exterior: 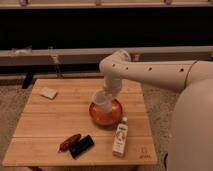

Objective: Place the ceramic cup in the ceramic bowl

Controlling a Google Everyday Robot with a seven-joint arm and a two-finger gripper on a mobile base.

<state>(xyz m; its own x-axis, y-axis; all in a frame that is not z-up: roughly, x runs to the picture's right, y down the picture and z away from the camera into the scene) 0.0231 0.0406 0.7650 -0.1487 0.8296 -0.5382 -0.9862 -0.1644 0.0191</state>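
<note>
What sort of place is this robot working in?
Probably an indoor test space rather than a home: a wooden table on a speckled floor, with long ledges along a dark wall behind. The gripper hangs over the bowl.
</note>
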